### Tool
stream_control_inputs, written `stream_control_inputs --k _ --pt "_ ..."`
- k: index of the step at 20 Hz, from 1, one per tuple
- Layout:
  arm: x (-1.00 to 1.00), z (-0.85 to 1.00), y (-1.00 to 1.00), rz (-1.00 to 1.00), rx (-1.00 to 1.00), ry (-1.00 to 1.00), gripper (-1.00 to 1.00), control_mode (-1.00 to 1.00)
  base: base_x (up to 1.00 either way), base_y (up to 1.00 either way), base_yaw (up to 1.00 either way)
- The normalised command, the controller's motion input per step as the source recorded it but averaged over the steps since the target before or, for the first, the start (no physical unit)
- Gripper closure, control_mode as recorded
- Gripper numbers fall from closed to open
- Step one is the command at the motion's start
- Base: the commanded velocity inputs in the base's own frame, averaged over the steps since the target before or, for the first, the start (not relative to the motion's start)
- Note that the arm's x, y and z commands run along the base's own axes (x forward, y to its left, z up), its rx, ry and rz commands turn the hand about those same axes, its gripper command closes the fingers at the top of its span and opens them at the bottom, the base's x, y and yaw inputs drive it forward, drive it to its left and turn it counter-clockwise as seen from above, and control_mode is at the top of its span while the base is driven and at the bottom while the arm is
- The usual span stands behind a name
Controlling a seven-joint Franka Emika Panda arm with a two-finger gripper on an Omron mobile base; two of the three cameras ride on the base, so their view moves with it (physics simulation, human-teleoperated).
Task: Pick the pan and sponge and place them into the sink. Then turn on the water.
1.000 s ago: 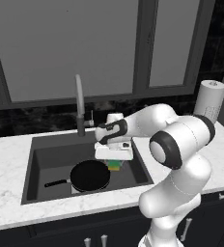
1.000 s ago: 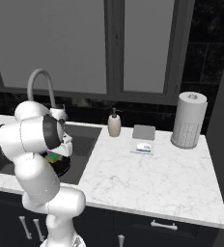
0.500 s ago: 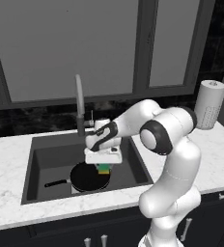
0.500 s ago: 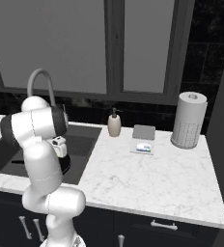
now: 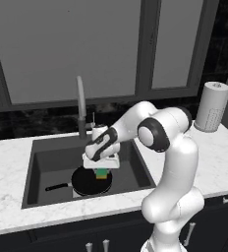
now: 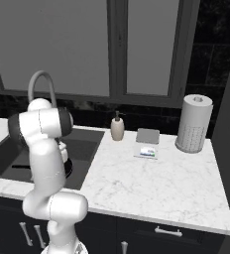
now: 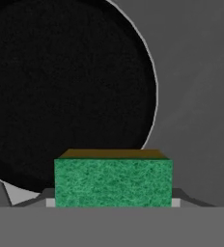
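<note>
The black pan (image 5: 86, 182) lies flat on the bottom of the dark grey sink (image 5: 47, 155), its handle pointing left. Just above the pan's right half hangs the green and yellow sponge (image 5: 102, 173), with my gripper (image 5: 102, 170) shut on it. In the hand view the sponge (image 7: 113, 182) sits between the fingertips at the bottom, with the pan (image 7: 61, 91) below it and the sink floor (image 7: 201, 96) to the right. The gooseneck faucet (image 5: 80, 106) stands behind the basin, and no stream runs from it.
On the counter right of the sink (image 6: 89, 149) stand a soap dispenser (image 6: 117, 128), a small grey box (image 6: 147, 136), a flat card (image 6: 147, 152) and a paper towel roll (image 6: 194, 124). The faucet (image 6: 40, 82) arches behind my arm. White marble counter surrounds the basin.
My arm has swung left and down into the basin with the sponge, from the sink's right side to just over the pan. The pan has stayed put.
</note>
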Motion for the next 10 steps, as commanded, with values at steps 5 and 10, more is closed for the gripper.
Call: stream_control_inputs --k 5,10 --pt "0.29 -0.44 0.00 0.00 -0.02 -0.01 1.00 -1.00 0.00 0.00 0.00" --pt "0.35 -0.39 0.09 0.00 -0.01 -0.07 1.00 -1.00 0.00 0.00 0.00"
